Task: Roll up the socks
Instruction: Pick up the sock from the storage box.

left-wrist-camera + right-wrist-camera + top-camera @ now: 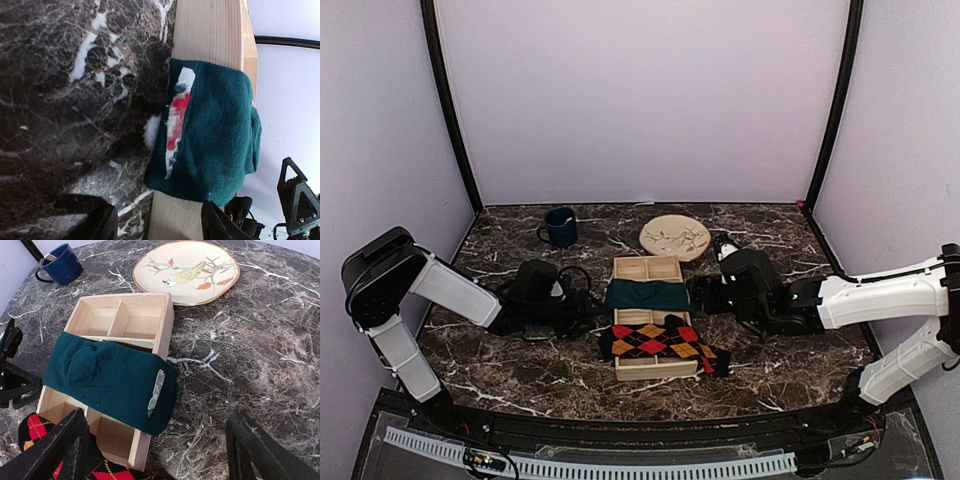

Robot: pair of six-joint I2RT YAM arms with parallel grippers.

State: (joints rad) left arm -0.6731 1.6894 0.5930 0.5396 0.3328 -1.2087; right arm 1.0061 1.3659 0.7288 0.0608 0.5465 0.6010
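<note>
Teal socks point(648, 295) beside left hand point(588, 297)

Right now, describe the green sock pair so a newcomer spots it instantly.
Start at the wooden compartment tray mid-table. The teal-green socks lie draped across its middle. Unlike the argyle socks beside them, they are plain with a small label.

A dark brown marble-patterned table point(790, 350) with white veining was seen carrying three things directly on its surface. A pale wooden tray point(650, 369), divided into compartments, was laid at the centre with its long side running from 12 to 6 o'clock. A dark blue ceramic mug point(560, 227) was stood upright at about 11 o'clock from the tray, well apart from it. A round cream plate point(675, 237) painted with a bird on a branch was laid flat at about 1 o'clock, near the tray's far end.
</note>
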